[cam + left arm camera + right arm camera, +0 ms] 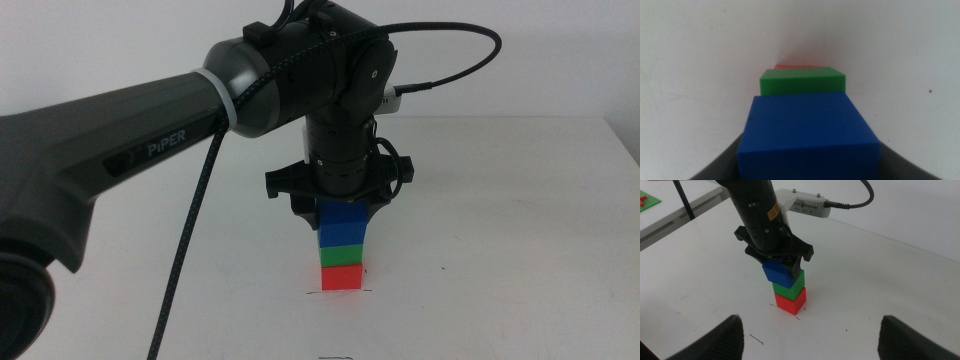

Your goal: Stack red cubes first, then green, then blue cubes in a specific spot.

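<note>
the three cubes stand as one tower near the middle of the white desk (520, 250): the red cube (342, 276) at the bottom, the green cube (342, 255) on it, the blue cube (344, 226) on top. the red cube rests on a thin dark line (312, 293) drawn on the desk, whose ends show just past its left and right lower edges. the left gripper (343, 222) reaches in from the left and hangs straight down over the tower, its jaws pinching the blue cube on two sides. in the left wrist view the blue cube's edges sit slightly askew of the green cube's edges below. the right gripper (810, 340) waits on the near right, well apart from the tower, its jaws spread wide. bare desk surrounds the tower on all sides; the far edge of the desk lies well behind it. a small dark speck (846, 330) marks the desk beside the tower.
</note>
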Controlling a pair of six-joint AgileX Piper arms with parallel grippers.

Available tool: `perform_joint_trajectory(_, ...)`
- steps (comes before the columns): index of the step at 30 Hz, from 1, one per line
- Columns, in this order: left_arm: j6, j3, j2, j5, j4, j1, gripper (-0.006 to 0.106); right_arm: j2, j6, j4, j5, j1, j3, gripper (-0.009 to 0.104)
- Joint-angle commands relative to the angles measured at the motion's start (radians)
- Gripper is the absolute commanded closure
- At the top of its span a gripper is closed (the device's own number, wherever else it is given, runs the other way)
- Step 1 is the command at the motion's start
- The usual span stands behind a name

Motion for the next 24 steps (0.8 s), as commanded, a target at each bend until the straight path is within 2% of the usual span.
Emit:
perform_joint_trajectory(1, 0.009, -0.023, -0.044, 0.008, 0.006, -0.002, 0.09, 0.006, -0.012, -0.002, -0.068, -0.009, -0.022, 0.011)
perform_joint_trajectory(14, 0.057, -0.024, -0.045, -0.014, 0.072, -0.002, 0.04, 0.006, -0.012, -0.002, -0.068, -0.009, -0.022, 0.011)
perform_joint_trajectory(19, 0.057, -0.024, -0.045, -0.041, 0.073, -0.002, 0.03, 0.006, -0.012, -0.002, -0.068, -0.009, -0.022, 0.011)
perform_joint_trajectory(24, 0.059, -0.024, -0.045, -0.054, 0.065, -0.003, 0.028, 0.006, -0.012, -0.002, -0.068, -0.009, -0.022, 0.011)
